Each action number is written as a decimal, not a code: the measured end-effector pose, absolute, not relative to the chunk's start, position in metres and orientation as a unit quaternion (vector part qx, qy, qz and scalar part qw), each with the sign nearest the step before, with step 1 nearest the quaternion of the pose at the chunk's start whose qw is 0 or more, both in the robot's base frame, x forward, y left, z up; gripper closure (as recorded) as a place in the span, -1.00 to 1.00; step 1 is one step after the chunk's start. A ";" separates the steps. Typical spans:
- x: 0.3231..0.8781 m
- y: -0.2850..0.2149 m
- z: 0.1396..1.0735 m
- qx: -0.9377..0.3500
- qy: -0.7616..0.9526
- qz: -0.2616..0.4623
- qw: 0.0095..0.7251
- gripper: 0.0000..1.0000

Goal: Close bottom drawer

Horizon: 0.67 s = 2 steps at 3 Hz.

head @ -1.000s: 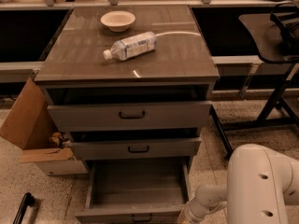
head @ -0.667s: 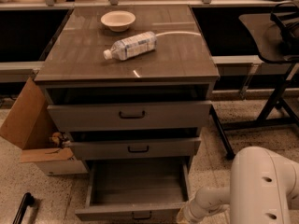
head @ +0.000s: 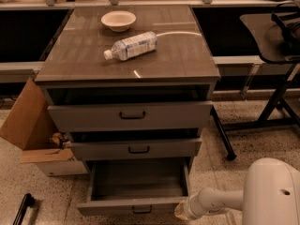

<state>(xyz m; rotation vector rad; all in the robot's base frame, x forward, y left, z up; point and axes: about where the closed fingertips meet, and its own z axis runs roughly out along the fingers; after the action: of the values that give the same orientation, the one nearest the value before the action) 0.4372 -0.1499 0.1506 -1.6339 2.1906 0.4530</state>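
The grey cabinet (head: 126, 62) has three drawers. The bottom drawer (head: 136, 184) is pulled far out and empty, with its slim front panel (head: 105, 207) and small black handle (head: 141, 211) at the lower edge of the view. The top drawer (head: 130, 115) and middle drawer (head: 135, 149) stand slightly out. My white arm (head: 220, 200) reaches in from the lower right. The gripper (head: 183, 213) is at the right end of the bottom drawer's front panel, at the lower edge of the view.
A plastic bottle (head: 131, 46) lies on the cabinet top beside a white bowl (head: 118, 20). An open cardboard box (head: 33, 130) stands on the floor at the left. A black desk (head: 276, 36) with angled legs stands at the right. A dark object (head: 21, 209) lies at the lower left.
The arm has shifted slightly. The bottom drawer stays pulled out.
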 end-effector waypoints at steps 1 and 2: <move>0.437 -0.150 0.151 -0.580 0.777 0.161 0.185 1.00; 0.450 -0.144 0.143 -0.578 0.774 0.159 0.202 1.00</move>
<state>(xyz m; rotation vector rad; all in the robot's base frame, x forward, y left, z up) 0.4501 -0.1440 0.1426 -1.6136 2.1620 0.4452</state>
